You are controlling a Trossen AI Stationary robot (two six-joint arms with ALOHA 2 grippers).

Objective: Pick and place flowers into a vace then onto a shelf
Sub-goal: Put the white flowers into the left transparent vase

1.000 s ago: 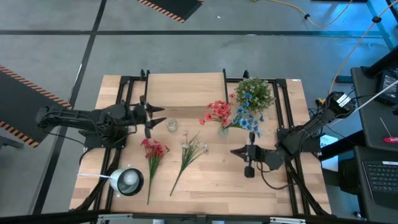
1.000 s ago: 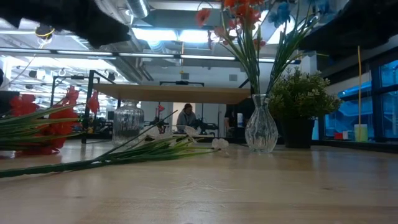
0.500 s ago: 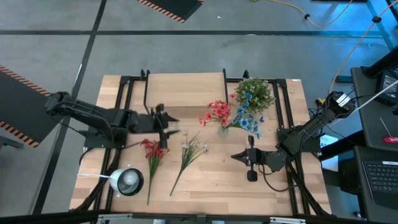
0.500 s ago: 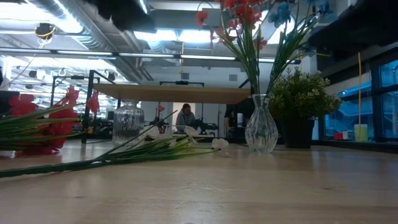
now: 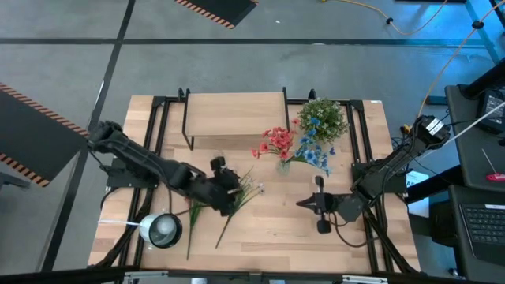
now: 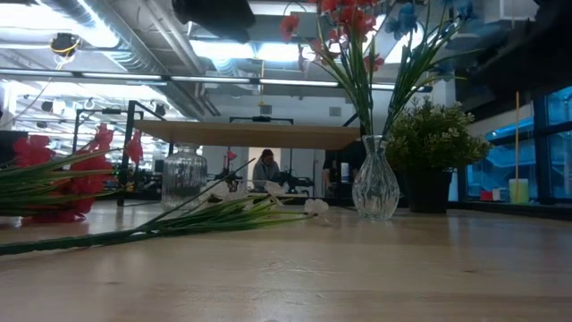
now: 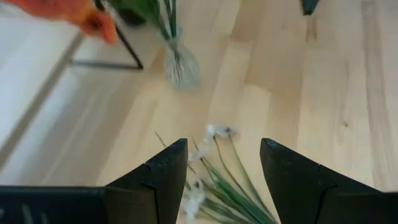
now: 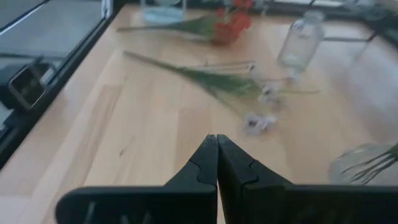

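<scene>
High view: my left gripper (image 5: pixel 230 195) is out over the table middle, right above the cream sprig (image 5: pixel 239 196), which lies flat with blooms toward 12 o'clock and stem trailing to 7; a red sprig (image 5: pixel 194 211) lies just at its 9 o'clock, partly under my arm. The other red and the blue sprig already stand in the vase (image 5: pixel 282 165) at 2 o'clock; the shelf (image 5: pixel 235 115) sits at 12, bare. My right gripper (image 5: pixel 319 204) waits at 3 o'clock. Low view: the cream sprig (image 6: pixel 192 217) lies limp on the tabletop (image 6: pixel 357 268), thin stem, looks very light and bendy, so I'd pinch mid-stem, not the blooms. Left wrist view: fingers (image 7: pixel 163 180) about half open, nothing between them, the cream blooms (image 7: pixel 217 131) below. Right wrist view: fingers (image 8: pixel 204 163) pressed together, holding nothing. Stem is probably slick plastic; hard to tell from here.
</scene>
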